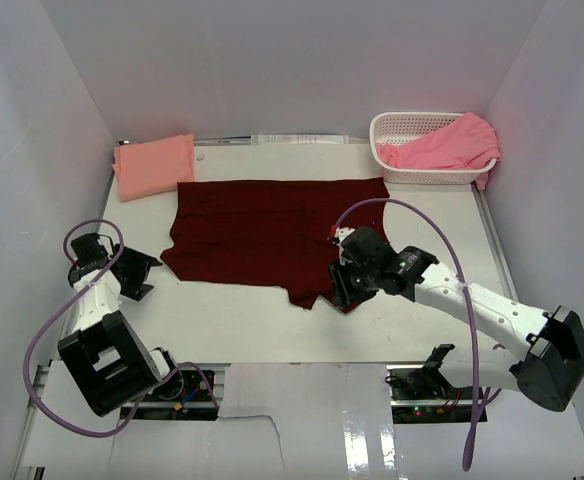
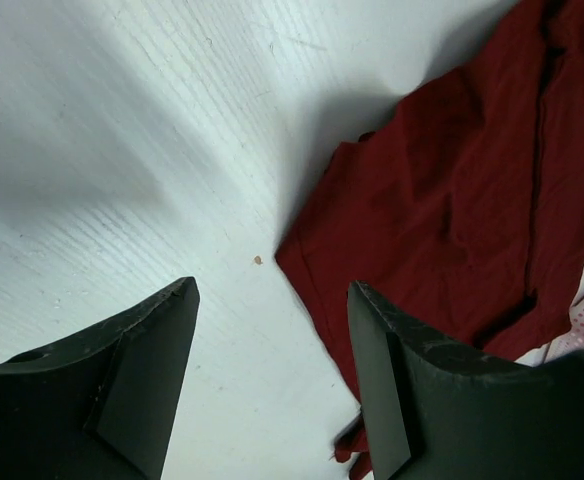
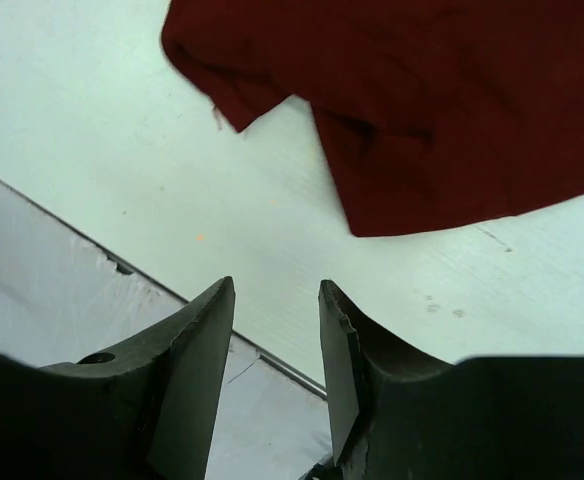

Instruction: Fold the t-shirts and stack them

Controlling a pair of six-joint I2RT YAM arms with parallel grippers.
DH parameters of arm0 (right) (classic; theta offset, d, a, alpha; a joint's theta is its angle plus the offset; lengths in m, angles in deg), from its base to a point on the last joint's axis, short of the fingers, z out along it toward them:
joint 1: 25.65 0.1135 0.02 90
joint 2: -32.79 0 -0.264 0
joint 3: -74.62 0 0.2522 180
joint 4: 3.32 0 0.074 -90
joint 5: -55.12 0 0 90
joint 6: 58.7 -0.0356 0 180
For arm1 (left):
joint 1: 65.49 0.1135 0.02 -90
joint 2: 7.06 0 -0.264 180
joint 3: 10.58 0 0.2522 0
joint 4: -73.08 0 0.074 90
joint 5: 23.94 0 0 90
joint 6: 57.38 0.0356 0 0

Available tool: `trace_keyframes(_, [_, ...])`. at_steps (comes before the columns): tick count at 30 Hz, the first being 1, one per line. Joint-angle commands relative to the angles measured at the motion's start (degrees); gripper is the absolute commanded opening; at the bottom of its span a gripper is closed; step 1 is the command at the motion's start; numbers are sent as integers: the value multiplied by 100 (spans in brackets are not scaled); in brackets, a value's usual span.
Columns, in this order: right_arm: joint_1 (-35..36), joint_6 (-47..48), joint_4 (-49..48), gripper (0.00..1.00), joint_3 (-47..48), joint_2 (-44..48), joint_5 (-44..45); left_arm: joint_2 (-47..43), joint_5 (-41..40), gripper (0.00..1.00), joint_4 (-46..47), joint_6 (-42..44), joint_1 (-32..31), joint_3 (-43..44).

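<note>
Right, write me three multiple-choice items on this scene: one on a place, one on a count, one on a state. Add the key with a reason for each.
1. Where does the brighter pink shirt lie?
A. in the white basket
B. folded at the far left corner
C. hanging off the near edge

2. How many shirts are in view?
A. one
B. two
C. three

3. How does the maroon shirt lie?
A. folded into a small square
B. spread out on the table
C. bunched in a heap

Key:
1 A: the pink cloth fills the basket at the far right and spills over its rim.
2 C: the maroon one, the pink one and the folded salmon-peach shirt at the far left.
3 B: it lies wide open across the middle of the table.
</note>
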Motion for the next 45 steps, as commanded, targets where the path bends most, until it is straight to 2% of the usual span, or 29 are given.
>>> trace_keyframes(1, [445,-280,-111,45,-3,-96,382,-13,210,72,555,-283,41,-50])
trace_keyframes(9, [806,-324,-427,45,121,-421,323,233,17,71,1029,-582,33,-235])
trace_keyframes(15, [894,-289,-506,45,94,-466,306,575,-9,65,1942,-1057,33,-560])
trace_keyframes(18, [911,-280,-577,45,59,-422,253,454,-404,61,2547,-1258,33,-936])
trace_keyframes(22, [903,-324,-594,45,68,-422,235,391,-493,59,3191,-1601,33,-1368])
trace_keyframes(27, [903,-377,-665,45,41,-378,227,497,-318,67,4148,-2022,33,-1720])
trace_keyframes(30, [903,-394,-665,45,-2,-360,227,865,-11,69,4474,-2129,33,-1721])
trace_keyframes(39, [911,-403,-665,45,-46,-360,227,2166,816,68,5493,-2384,6,-1580])
trace_keyframes(45, [911,-447,-744,45,-90,-299,-28,2141,817,69,5749,-2323,-2,-1580])
